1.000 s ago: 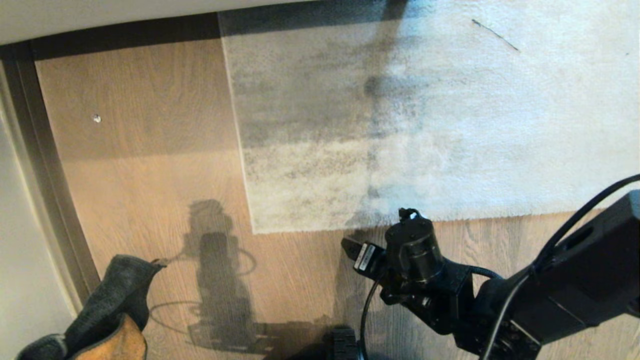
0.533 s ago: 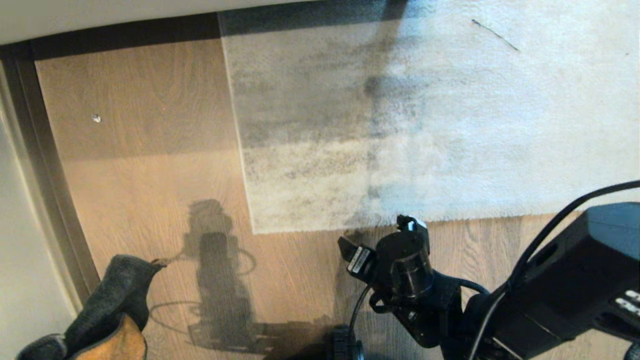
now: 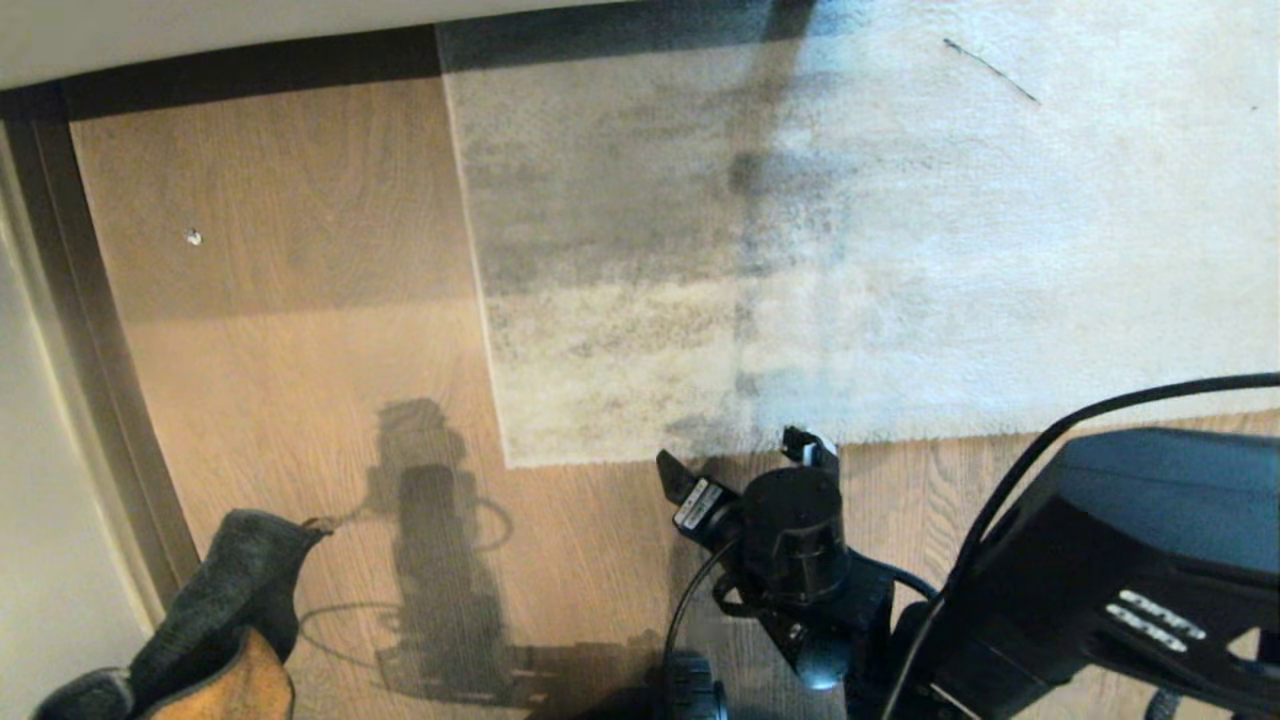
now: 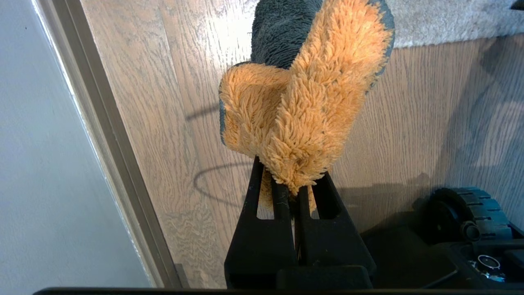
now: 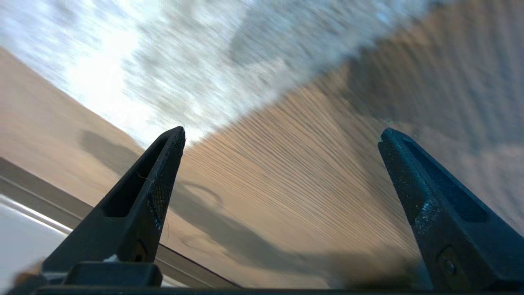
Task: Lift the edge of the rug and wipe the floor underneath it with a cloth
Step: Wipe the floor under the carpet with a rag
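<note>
On the floor (image 3: 300, 400), right tool (image 3: 740, 462) gapes near rug edge (image 3: 900, 430); left tool (image 4: 292, 192) clenches cloth (image 4: 303, 102).

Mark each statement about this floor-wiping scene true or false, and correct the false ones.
1. The left gripper is shut on the cloth. True.
2. The right gripper holds the rug edge. False: its jaws are open and empty.
3. The rug edge lies flat on the floor. True.
4. The cloth is spread out on the rug. False: it hangs in the left gripper, above bare floor.
</note>
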